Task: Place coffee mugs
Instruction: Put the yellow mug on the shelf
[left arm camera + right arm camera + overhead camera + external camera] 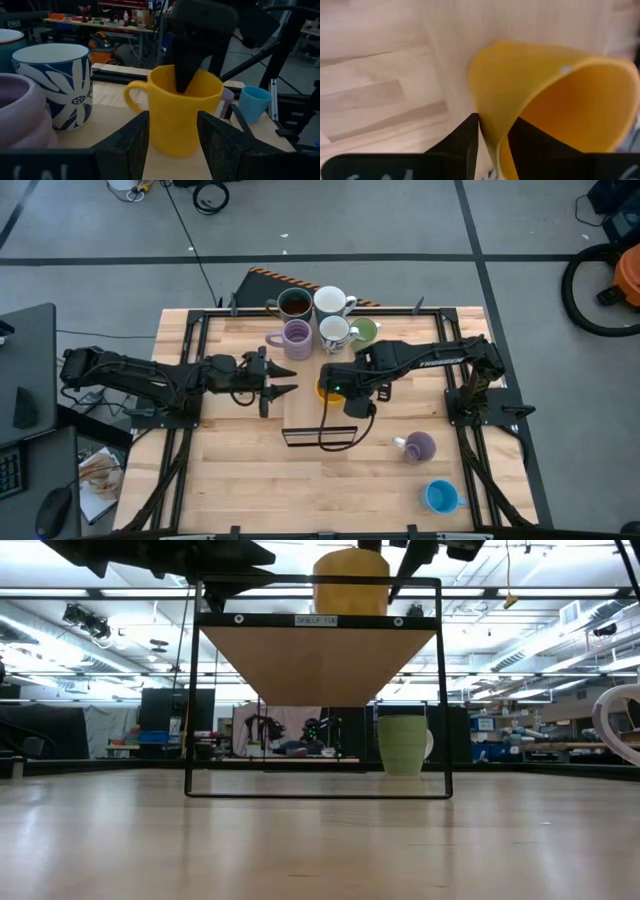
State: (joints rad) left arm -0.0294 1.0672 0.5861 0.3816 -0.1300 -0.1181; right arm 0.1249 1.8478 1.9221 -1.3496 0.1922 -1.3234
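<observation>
- The orange-yellow glazed handled mug point(182, 110) sits on the wooden top of a small black wire-frame shelf point(318, 628) near the middle of the tabletop point(240, 480), a little toward its far edge.
- The right claw point(492, 135) is opening on this mug's wall: one finger inside the cup, the other against its outside, as the right wrist view shows.
- Step in hand, by judgement: setting this mug on the shelf. The low view shows its base down on the shelf top, so the placing looks nearly complete.
- Next move, by judgement: finish parting the fingers and lift straight up, so the inner finger clears the rim without tipping the mug off the shelf.
- The left claw point(283, 378) is released, jaws spread, hovering just beside the mug on its left and aimed at it, not touching.
- At the far edge stand a dark brown mug point(294, 304), a white mug point(330, 302), a white mug with blue flower pattern point(334, 332), a lilac mug point(296, 338) and a green mug point(364, 332).
- Toward the near right corner stand a second lilac mug point(420, 447) and a blue mug point(440, 497).
</observation>
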